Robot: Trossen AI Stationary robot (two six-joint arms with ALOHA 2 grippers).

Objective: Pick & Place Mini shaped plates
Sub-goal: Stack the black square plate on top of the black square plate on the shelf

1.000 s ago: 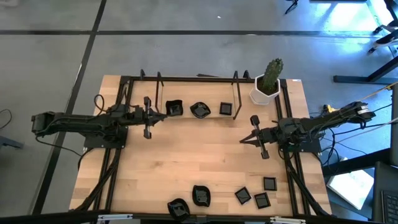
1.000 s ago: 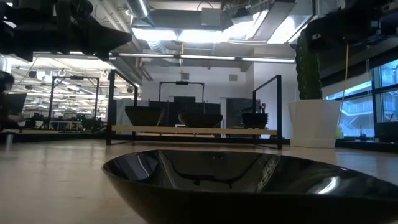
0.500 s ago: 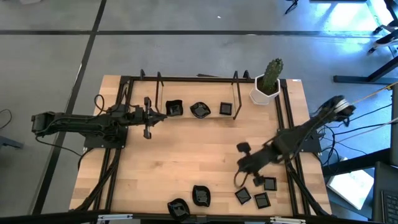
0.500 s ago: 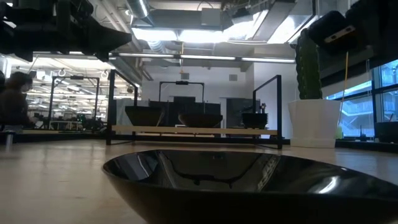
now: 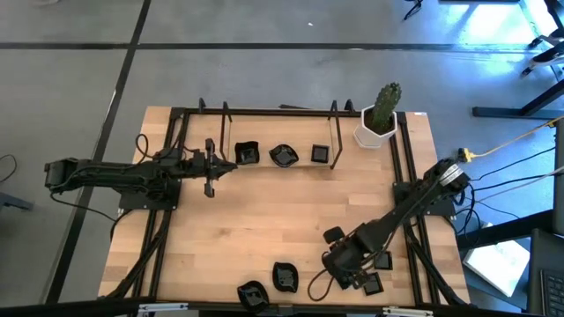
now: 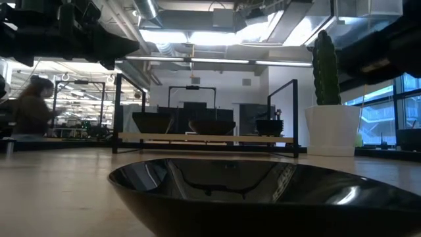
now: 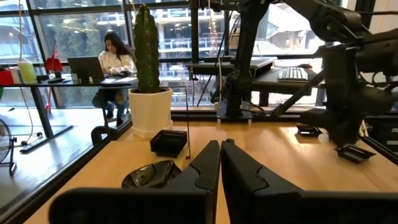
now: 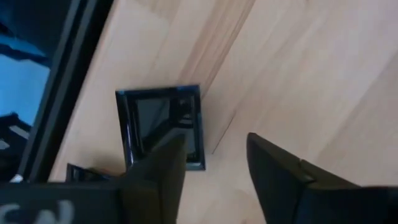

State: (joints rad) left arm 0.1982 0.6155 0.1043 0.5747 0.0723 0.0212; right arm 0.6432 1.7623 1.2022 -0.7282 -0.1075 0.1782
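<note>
Mini shaped plates, small and glossy black, lie in two groups. Three sit in a row at the far side: a wavy one (image 5: 247,153), a leaf-like one (image 5: 284,157) and a square one (image 5: 320,154). Others lie near the front edge (image 5: 285,276), (image 5: 252,293), (image 5: 382,261), (image 5: 371,283). My right gripper (image 5: 342,271) hangs over the near right group, pointing down. In its wrist view it is open (image 8: 214,140) above a square plate (image 8: 155,121), one finger over the plate's edge, apart from it. My left gripper (image 5: 231,163) (image 7: 221,149) waits shut at the far left, level.
A white pot with a green cactus (image 5: 381,119) stands at the far right corner. A black frame (image 5: 282,113) borders the far edge, with rails along both sides (image 5: 414,246). Bare wood (image 5: 282,216) spans the middle. A person sits at a desk (image 7: 115,59) beyond the table.
My right gripper has swung from the table's right side, where it pointed level, toward the near edge and somewhat left. It has tipped over to point down above the near right plates. The plates have not moved.
</note>
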